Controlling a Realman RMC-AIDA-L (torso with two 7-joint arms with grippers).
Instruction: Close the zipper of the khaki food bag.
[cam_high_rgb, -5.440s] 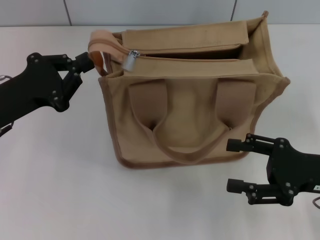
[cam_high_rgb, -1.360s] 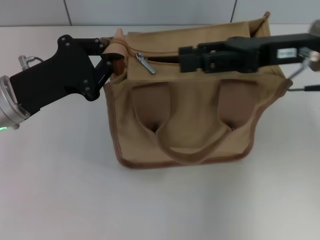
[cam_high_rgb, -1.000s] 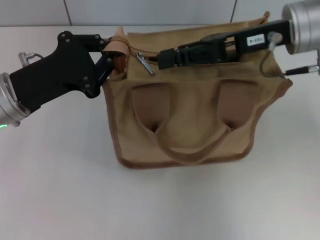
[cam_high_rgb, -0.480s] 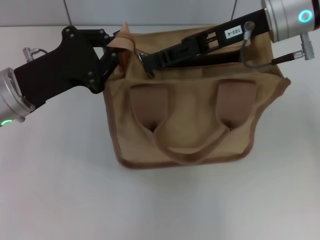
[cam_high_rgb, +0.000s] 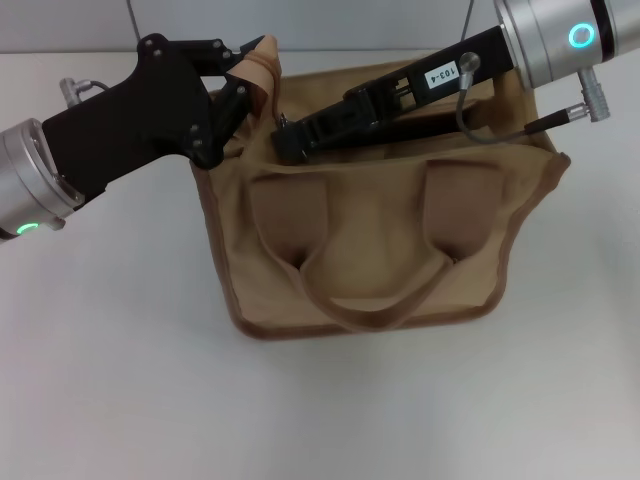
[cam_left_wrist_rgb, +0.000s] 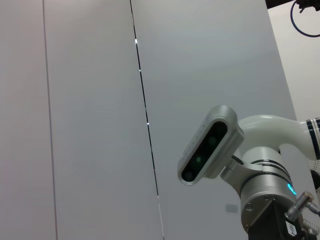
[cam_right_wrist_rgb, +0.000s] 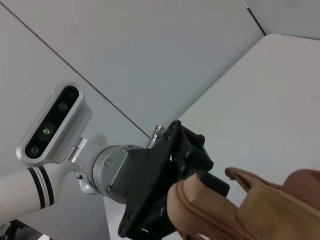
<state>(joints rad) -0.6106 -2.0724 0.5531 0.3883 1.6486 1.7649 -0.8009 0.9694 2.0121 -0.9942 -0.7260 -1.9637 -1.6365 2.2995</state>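
Note:
The khaki food bag stands on the white table with its handles toward me. My left gripper is shut on the tan fabric end tab at the bag's far left corner and holds it raised. The right wrist view shows this gripper pinching the tab. My right gripper reaches across the bag's top from the right, its fingers closing at the zipper's small silver slider. The arm hides most of the zipper line.
Bare white table surrounds the bag on the left, front and right. A grey panelled wall runs behind. The left wrist view shows only the wall and my right arm with its wrist camera.
My right gripper has swung from the front right over the bag top and moved left onto the slider. My left gripper has lifted the end tab, raising that corner.

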